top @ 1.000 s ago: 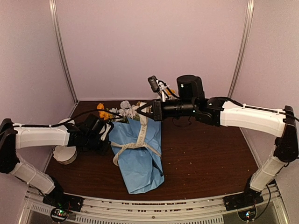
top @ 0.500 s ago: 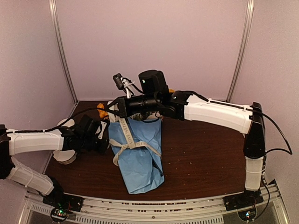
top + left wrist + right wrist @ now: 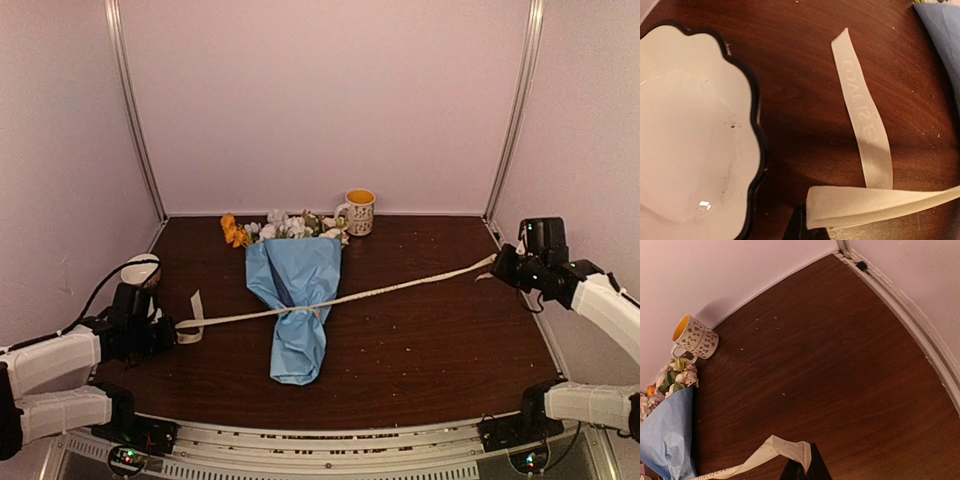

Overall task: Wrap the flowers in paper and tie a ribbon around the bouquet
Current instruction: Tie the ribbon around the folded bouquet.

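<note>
A dark brown wooden table [image 3: 440, 345] is enclosed by pale lilac walls [image 3: 330, 100], with metal rails [image 3: 135, 120] set at the back corners. The left gripper [image 3: 170, 330] is closed on one end of the cream ribbon [image 3: 400, 287], low over the table, and a short printed tail is seen lying just beyond its tips. The right gripper [image 3: 498, 265] is clamped on the other end, held above the table. Between the two grippers the ribbon is drawn taut, and the bouquet [image 3: 297, 340] is met by it at the pinched waist of the blue paper [image 3: 300, 275]. The flowers [image 3: 285, 227] are turned toward the back wall. A white scalloped dish [image 3: 690, 135] with a black rim is set just beside the left gripper. A patterned mug [image 3: 358, 211] is placed beyond the flower heads, well apart from both grippers.
</note>
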You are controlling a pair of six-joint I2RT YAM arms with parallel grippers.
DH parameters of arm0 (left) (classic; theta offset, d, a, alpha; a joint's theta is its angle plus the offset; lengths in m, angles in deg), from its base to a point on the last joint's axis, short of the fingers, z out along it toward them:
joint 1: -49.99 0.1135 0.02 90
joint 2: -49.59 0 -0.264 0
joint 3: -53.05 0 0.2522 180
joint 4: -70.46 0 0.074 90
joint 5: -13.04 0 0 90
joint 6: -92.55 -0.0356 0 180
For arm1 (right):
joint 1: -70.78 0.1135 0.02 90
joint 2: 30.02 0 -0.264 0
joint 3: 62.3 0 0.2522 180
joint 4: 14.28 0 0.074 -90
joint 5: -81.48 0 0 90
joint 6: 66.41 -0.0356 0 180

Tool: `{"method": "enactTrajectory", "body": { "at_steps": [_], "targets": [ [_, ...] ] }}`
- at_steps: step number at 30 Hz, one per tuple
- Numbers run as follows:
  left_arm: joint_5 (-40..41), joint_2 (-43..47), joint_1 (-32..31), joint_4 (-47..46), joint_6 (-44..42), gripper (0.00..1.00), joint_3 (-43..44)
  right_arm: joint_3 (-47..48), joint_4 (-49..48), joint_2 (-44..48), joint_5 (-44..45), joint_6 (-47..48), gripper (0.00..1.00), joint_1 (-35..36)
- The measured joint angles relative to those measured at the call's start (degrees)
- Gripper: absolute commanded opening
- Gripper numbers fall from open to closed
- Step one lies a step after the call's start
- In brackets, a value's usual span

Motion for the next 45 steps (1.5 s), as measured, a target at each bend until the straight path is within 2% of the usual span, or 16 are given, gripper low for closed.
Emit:
{"method": "enactTrajectory", "body": {
  "at_steps": [3, 5, 12, 19, 22, 23, 25, 26, 27, 31, 34, 36, 39, 42, 45],
  "targets": [
    [-0.5, 2.2, 0.8, 1.0, 1.4, 0.0, -0.6, -8.8, 1.7, 9.8, 0.3, -2.0, 0.0, -4.4],
    [-0.7, 2.1, 0.8, 1.2, 1.6, 0.0, -0.6, -11.7, 2.7, 11.4, 0.3, -2.8, 0.0, -6.1],
    [-0.3, 3.4, 1.2, 3.1, 2.3, 0.0, -0.6, -14.3, 3.5, 5.4, -2.2, -2.8, 0.0, -14.3],
    [-0.5, 3.8, 1.3, 3.1, 1.7, 0.0, -0.6, -12.8, 4.7, 4.9, -3.6, -0.2, 0.0, -14.7],
    [-0.6, 2.1, 1.0, 3.3, -1.4, 0.0, 0.7, -7.0, 6.4, 4.9, -1.2, 2.5, 0.0, -6.4],
    [-0.5, 1.4, 0.0, 3.6, -2.7, 0.12, 1.8, -4.2, 6.3, 4.9, -1.0, 3.7, 0.0, -2.1],
    [-0.2, 0.3, -3.9, 3.9, -5.7, 0.51, 4.9, 1.8, 4.9, 4.9, -2.3, 6.4, 0.0, 6.6],
    [0.2, -0.3, -6.9, 3.9, -7.1, 0.63, 6.9, 5.0, 3.6, 4.9, -3.7, 8.0, 0.0, 11.6],
    [0.9, -1.1, -10.4, 4.0, -7.9, 0.68, 9.2, 7.2, 2.2, 4.9, -5.1, 9.0, 0.0, 15.3],
    [8.5, -8.4, -25.7, 8.2, -10.9, 0.73, 22.8, 14.0, -6.3, 3.2, -14.7, 11.9, 0.0, 30.4],
    [13.7, -14.1, -35.3, 10.0, -14.4, 0.73, 32.4, 19.7, -9.2, -1.6, -20.2, 13.3, 0.0, 37.2],
    [13.3, -16.2, -40.7, 8.9, -19.3, 0.73, 37.4, 25.4, -9.4, -6.1, -22.7, 14.8, 0.0, 41.6],
    [3.4, -16.3, -44.0, 4.6, -27.0, 0.79, 41.5, 31.0, -10.8, -10.1, -26.1, 15.6, 0.0, 45.2],
    [-7.6, -14.6, -44.1, -3.4, -32.4, 0.84, 42.1, 33.6, -12.7, -11.6, -29.1, 15.3, 0.0, 46.1],
    [-16.7, -14.2, -44.1, -9.7, -35.8, 0.85, 42.3, 34.4, -16.0, -12.5, -31.5, 14.7, 0.0, 46.1]
  ]
}}
